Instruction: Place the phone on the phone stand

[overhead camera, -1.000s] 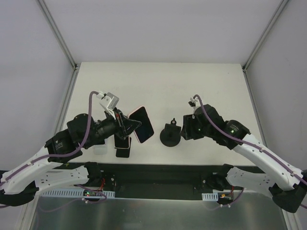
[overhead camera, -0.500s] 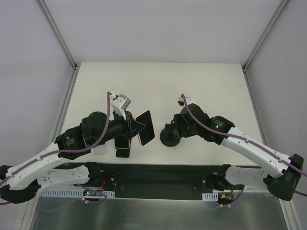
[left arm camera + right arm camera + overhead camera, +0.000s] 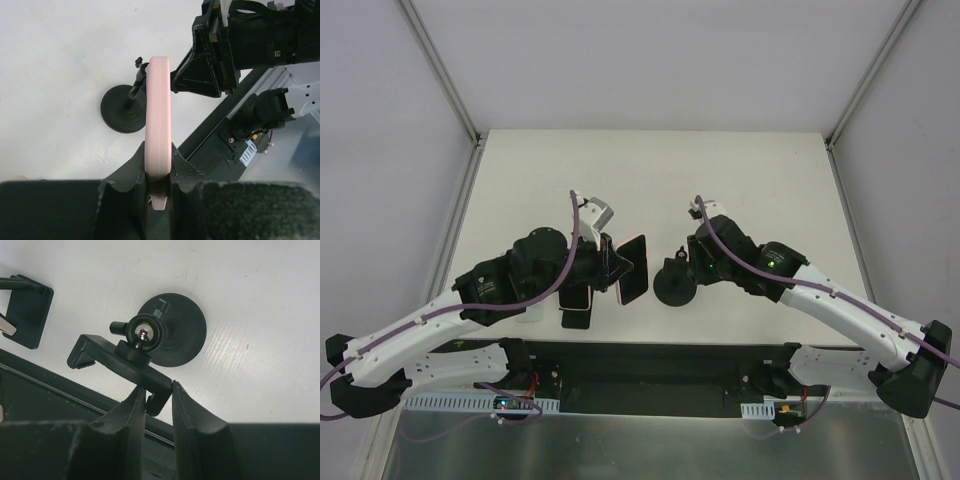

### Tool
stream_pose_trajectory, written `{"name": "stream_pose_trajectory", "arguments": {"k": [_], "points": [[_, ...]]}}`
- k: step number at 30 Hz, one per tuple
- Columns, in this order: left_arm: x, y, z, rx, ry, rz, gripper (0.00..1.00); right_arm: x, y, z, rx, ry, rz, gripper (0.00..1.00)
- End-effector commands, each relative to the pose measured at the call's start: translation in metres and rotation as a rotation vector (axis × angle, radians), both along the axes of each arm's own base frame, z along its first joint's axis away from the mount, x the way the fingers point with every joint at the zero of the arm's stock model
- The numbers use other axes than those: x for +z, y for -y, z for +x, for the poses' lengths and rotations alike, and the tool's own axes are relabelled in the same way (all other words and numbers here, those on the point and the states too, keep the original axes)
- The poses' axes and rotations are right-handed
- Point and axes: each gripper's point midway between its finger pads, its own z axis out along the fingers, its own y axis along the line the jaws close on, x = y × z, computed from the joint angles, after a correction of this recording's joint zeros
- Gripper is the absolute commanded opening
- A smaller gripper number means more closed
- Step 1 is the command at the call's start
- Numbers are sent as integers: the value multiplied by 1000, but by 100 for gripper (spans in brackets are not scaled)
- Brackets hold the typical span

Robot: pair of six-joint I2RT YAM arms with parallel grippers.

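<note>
Left claw (image 3: 159, 165) is gripping the phone (image 3: 157, 110), its two fingers pinched tight on the lower end of the pink case. The phone is hanging edge-on in the left wrist view, lifted off the surface (image 3: 650, 170). It is a short way in from the near edge, a little left of that edge's middle.

The phone stand (image 3: 674, 285) is sitting on the surface just right of the phone, close to the near edge. Its round base (image 3: 182, 335) is lying flat. Phone and stand are not touching.

Right claw (image 3: 159, 392) is closing on the stand: narrow gap only, with the end of the clamp bar (image 3: 117, 362) caught between the fingers. The ball joint is showing above the base.

A black square block (image 3: 577, 312) is lying on the surface at the near edge, beneath the left arm and left of the stand.
</note>
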Motion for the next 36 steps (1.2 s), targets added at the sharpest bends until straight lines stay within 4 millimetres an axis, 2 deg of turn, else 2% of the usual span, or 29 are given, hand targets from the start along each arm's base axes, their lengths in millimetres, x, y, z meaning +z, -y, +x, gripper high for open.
{"name": "stream_pose_trajectory", "arguments": {"k": [1,2,4,5,6,7,8,9,10,14,16,17,18,21,22,23,24,25,26,28,36], "points": [[56,25,5,-97,139,-130,0,14,-3,6,57,72,3,5],[58,33,-3,-179,160,-137,0,16,-3,6,74,84,2,1],[59,44,-4,-253,176,-148,0,19,-4,6,109,99,-3,1],[65,54,-18,-377,200,-183,0,20,-3,6,151,110,-11,1],[67,58,-20,-419,213,-198,0,20,-3,6,172,112,-9,1],[63,63,-18,-463,209,-198,0,21,-4,6,206,118,-10,1],[66,67,-19,-510,242,-209,0,20,-5,5,264,107,-2,1],[64,71,-29,-596,240,-217,0,19,-5,4,292,99,4,1],[57,75,-26,-624,233,-205,0,19,-6,2,327,84,22,1],[43,85,-39,-809,331,-196,0,19,-11,-7,473,8,152,1],[48,87,-47,-885,423,-239,0,19,-12,-9,515,0,183,1],[36,88,-50,-918,458,-239,0,21,-15,-13,546,-16,215,1],[49,90,-51,-934,561,-294,0,20,-15,-14,559,-23,219,1],[50,96,-58,-1038,608,-323,0,22,-18,-13,581,-30,236,1],[38,104,-55,-1071,562,-304,0,21,-19,-13,586,-38,240,1],[46,108,-55,-1106,598,-309,0,22,-19,-13,587,-42,250,1],[43,112,-52,-1124,595,-301,0,22,-19,-11,582,-44,250,1],[25,118,-46,-1139,525,-265,0,22,-19,-10,579,-43,252,1],[29,121,-43,-1159,567,-261,0,22,-18,-9,575,-47,256,1],[18,124,-33,-1173,529,-249,0,22,-17,-9,570,-51,256,1],[5,129,-7,-1168,502,-243,0,22,-15,-8,552,-55,259,1]]}}
